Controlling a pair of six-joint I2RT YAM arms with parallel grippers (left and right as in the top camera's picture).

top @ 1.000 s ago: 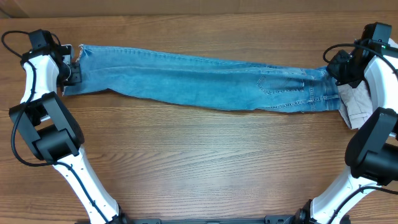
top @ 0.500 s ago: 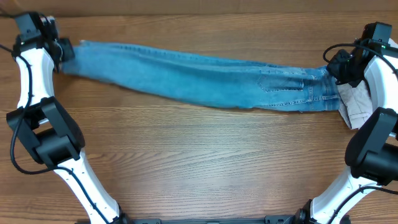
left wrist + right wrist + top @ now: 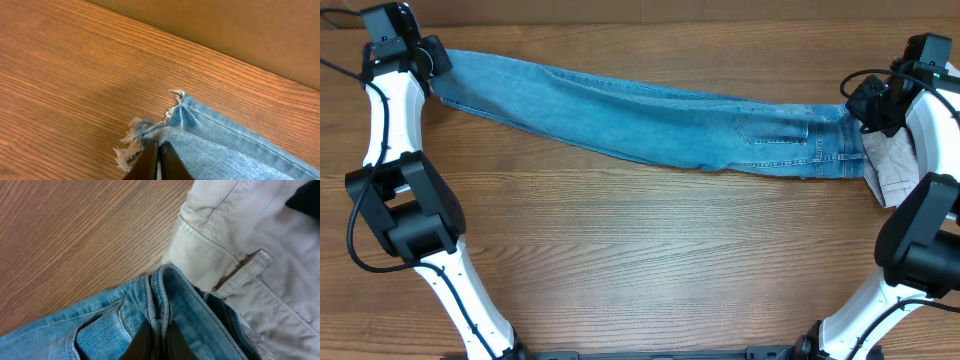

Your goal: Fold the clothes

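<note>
The light-blue jeans (image 3: 640,120) lie stretched across the back of the table, pocket side up. At the far left my left gripper (image 3: 432,60) pinches their frayed hem (image 3: 131,150). In the left wrist view its fingers (image 3: 158,150) are pressed almost together at the denim's corner. My right gripper (image 3: 863,108) is shut on the waistband end at the far right. The right wrist view shows its fingers (image 3: 161,335) clamped on a thick folded seam of the jeans (image 3: 100,325).
An off-white garment (image 3: 892,165) lies bunched at the right edge, beside and partly under the waistband (image 3: 250,245). A bit of black cloth (image 3: 306,197) shows beyond it. A brown wall runs along the table's back edge (image 3: 240,35).
My left gripper has carried the hem toward the back edge, so the leg now slants from back left. The right gripper has not moved.
</note>
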